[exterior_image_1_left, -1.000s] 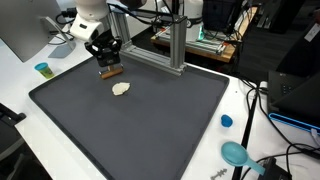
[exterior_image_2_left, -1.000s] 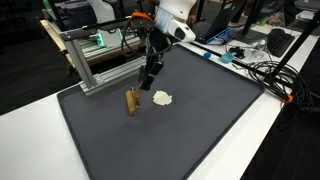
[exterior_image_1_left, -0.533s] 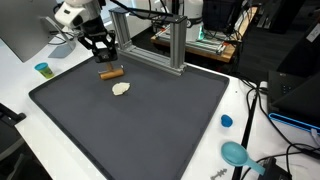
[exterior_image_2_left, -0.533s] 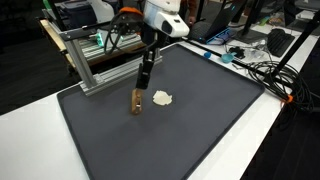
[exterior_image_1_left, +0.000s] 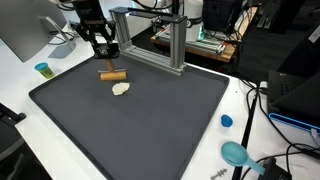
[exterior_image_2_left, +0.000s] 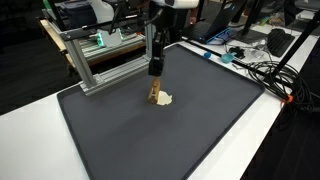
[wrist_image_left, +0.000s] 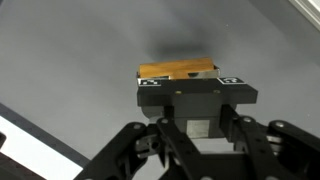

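Gripper point(wrist_image_left: 190, 84) is being pictured from the wrist camera with its two fingers pressed shut on a wooden roller point(wrist_image_left: 178, 69). The roller is being clamped across its handle, most likely because that is the span the closed fingers can take, and it is being held level, with its long side running crosswise between the fingertips. A soft shadow is being cast on the dark mat point(wrist_image_left: 60, 50) beyond the roller, which suggests that it is being held off the surface rather than resting on it.

In both exterior views the wooden roller point(exterior_image_1_left: 113, 74) point(exterior_image_2_left: 154, 95) is being seen hanging under the gripper near the far edge of the mat point(exterior_image_1_left: 150, 125). The arm is being brought in from above, so the fingers are pointing straight down at the surface. A pale crumpled lump point(exterior_image_1_left: 121, 89) is lying on the mat just beside the roller, apart from it in one view; whether they are touching cannot be told from the other view point(exterior_image_2_left: 165, 98). An aluminium frame point(exterior_image_1_left: 176, 45) is standing at the mat's far edge, near the gripper but clear of it. A small teal cup point(exterior_image_1_left: 42, 69) and a blue lid point(exterior_image_1_left: 226, 121) are being left off the mat, on the white table point(exterior_image_1_left: 15, 90), well apart from the roller.
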Motion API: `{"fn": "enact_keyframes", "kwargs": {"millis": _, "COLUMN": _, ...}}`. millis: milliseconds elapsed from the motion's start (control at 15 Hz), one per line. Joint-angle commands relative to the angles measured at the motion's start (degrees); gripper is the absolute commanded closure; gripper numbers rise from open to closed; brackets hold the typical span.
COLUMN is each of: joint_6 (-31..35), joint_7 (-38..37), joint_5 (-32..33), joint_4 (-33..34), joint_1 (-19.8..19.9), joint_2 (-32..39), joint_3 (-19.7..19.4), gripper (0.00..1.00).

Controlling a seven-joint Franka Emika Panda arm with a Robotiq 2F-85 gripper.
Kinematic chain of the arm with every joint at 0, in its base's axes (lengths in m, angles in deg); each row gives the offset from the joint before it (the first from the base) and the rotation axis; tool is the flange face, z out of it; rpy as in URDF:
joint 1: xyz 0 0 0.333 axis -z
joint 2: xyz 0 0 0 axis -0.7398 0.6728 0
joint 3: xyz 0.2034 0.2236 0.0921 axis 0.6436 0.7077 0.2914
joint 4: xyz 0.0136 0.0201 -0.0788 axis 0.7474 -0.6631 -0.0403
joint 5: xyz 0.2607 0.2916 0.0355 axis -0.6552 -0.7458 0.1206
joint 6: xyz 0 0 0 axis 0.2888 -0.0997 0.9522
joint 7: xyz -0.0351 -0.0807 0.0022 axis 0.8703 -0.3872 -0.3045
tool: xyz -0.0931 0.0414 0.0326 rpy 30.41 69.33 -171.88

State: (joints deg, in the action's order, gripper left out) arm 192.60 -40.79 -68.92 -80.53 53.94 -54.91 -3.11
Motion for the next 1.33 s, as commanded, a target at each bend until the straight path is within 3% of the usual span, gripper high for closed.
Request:
{"fn": "enact_keyframes", "kwargs": {"millis": 0, "joint_6": -4.1, "joint_7": -3.8, "joint_5": -2.1, "joint_4": 1.6, "joint_1": -1.1, "joint_2": -0.3, "joint_3": 1.2, "gripper": 0.78}}
{"fn": "enact_keyframes", "kwargs": {"millis": 267, "joint_6": -9.0, "joint_7": -1.4, "joint_5": -9.4, "joint_4": 8.0, "joint_1": 1.2, "joint_2": 3.7, "joint_3": 2.3, "gripper": 0.78}}
{"fn": "enact_keyframes", "kwargs": {"millis": 467, "joint_6": -10.3, "joint_7": -4.0, "joint_5": -10.3, "joint_4": 11.0, "joint_1": 2.1, "joint_2": 6.3, "joint_3": 1.3, "gripper": 0.78}}
{"fn": "enact_keyframes", "kwargs": {"millis": 533, "joint_6": -7.9, "joint_7": -3.9, "joint_5": -8.1, "joint_4": 7.2, "joint_1": 1.2, "joint_2": 4.0, "joint_3": 1.5, "gripper": 0.53}}
{"fn": "enact_keyframes", "kwargs": {"millis": 600, "joint_6": -8.0, "joint_7": -3.9, "joint_5": -8.4, "joint_4": 8.1, "joint_1": 1.8, "joint_2": 4.9, "joint_3": 1.4, "gripper": 0.53}}
{"fn": "enact_keyframes", "kwargs": {"millis": 667, "joint_6": -8.0, "joint_7": -3.9, "joint_5": -8.5, "joint_4": 8.7, "joint_1": 2.1, "joint_2": 5.6, "joint_3": 1.4, "gripper": 0.78}}
{"fn": "enact_keyframes", "kwargs": {"millis": 1267, "joint_6": -3.3, "joint_7": -8.4, "joint_5": -8.3, "joint_4": 8.7, "joint_1": 2.0, "joint_2": 6.4, "joint_3": 1.3, "gripper": 0.78}}
